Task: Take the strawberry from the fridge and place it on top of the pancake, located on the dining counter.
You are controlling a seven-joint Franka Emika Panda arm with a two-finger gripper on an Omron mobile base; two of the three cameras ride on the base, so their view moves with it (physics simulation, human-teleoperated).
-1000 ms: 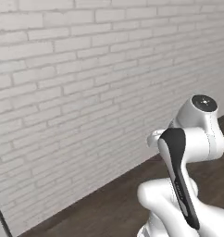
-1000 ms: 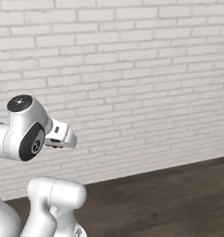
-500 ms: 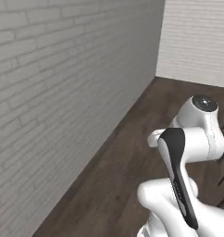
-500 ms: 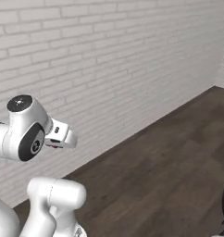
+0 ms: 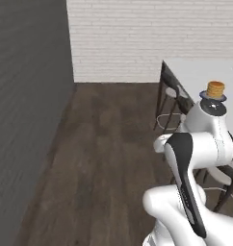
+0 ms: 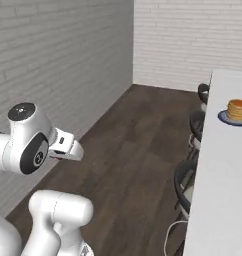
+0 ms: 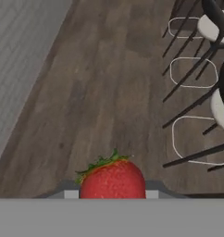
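A red strawberry [image 7: 112, 180] with green leaves sits between the tips of my gripper [image 7: 112, 190], which is shut on it low in the hand view, above dark wooden floor. In the right base view the hand [image 6: 68, 148] sticks out to the right of the folded arm. The pancake [image 5: 215, 89] is a golden stack on a dark blue plate [image 6: 226, 118]. It stands on the white dining counter [image 6: 218, 175], ahead and to the right, well apart from the hand. In the right base view the pancake [image 6: 238, 109] is near the right edge. The fridge is out of view.
Dark chairs [image 6: 185, 180] line the near side of the counter, and their legs [image 7: 197, 88] show at the right of the hand view. A white brick wall [image 5: 137, 38] closes the far end, with a grey wall [image 5: 27, 96] on the left. Dark wooden floor [image 5: 104, 158] lies between.
The whole picture has swung as the base turned: the brick wall slid off to the left and the counter with the pancake came into view. The arm keeps its pose.
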